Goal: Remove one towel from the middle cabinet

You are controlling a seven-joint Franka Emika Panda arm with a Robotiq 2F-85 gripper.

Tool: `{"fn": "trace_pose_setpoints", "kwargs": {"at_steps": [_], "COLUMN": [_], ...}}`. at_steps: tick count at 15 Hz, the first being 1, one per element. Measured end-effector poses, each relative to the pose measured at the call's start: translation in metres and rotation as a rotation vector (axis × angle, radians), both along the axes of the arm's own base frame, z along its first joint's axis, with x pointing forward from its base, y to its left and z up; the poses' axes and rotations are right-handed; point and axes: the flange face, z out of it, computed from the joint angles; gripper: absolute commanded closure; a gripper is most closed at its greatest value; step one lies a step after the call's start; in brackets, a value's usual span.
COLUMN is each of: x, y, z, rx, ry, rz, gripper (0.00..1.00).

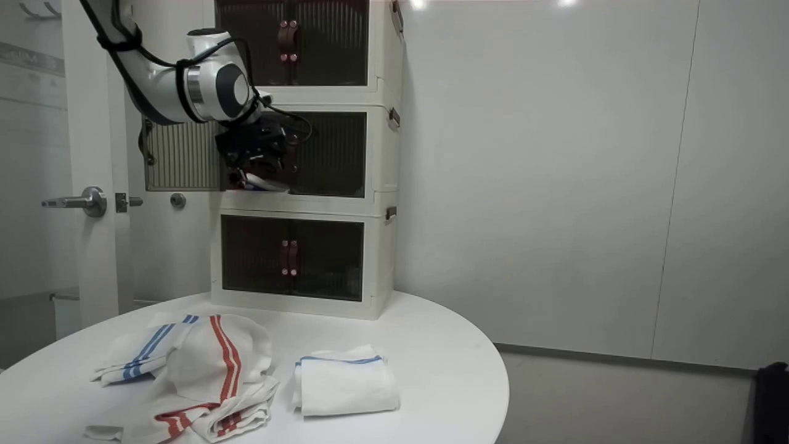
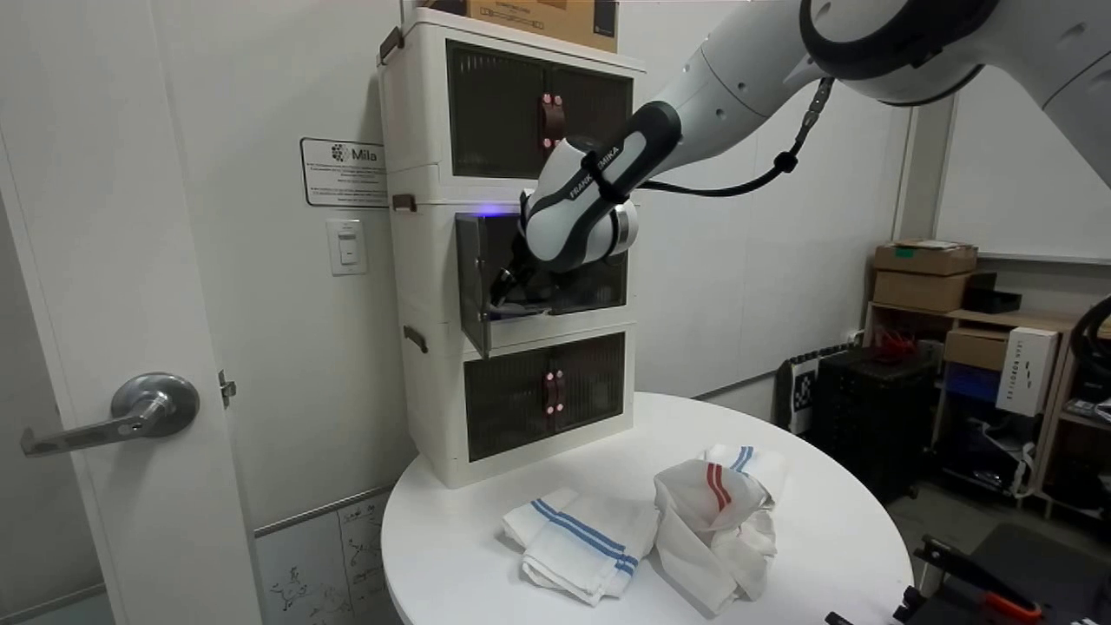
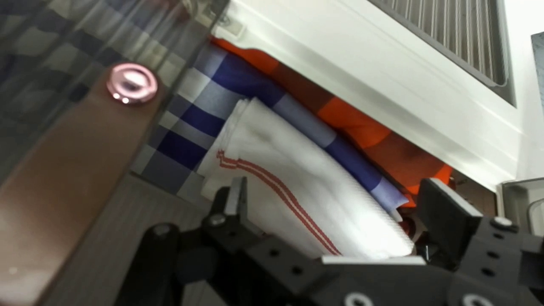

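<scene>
White middle cabinet (image 1: 385, 157), in an exterior view: arm (image 1: 163, 92) cut off above. In an exterior view, the arm masks part of the cabinet. Wrist view: gripper (image 3: 340, 197) spread wide; red-striped towel (image 3: 306, 176) lies in the cabinet, partly hidden, contact undetermined.

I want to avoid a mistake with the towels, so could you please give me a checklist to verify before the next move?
1. One door of the middle cabinet open: ok, swung outward.
2. Hand open: ok, jaws apart.
3. White towel ahead of the hand: ok, seen in the wrist view.
4. White towel gripped: not ok, the jaws are not closed on it.
5. Only one towel will come: cannot tell, the white one overlaps a blue checked cloth.
6. Hand clear of the brown handle: cannot tell, the depth between them is unclear.
</scene>
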Motion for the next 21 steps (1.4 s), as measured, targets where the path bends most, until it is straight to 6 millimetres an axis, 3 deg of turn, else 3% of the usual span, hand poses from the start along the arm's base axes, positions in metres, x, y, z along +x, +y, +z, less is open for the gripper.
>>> {"fn": "trace_pose_setpoints", "kwargs": {"at_steps": [12, 18, 21], "x": [-0.009, -0.003, 0.009], "y": [-0.008, 0.013, 0.026], "z": [-0.043, -0.058, -0.045], "rx": [-0.014, -0.001, 0.019], "ry": [0.017, -0.006, -0.047], "rz": [-0.005, 0.028, 0.042], "gripper": [0.00, 0.00, 0.00]}}
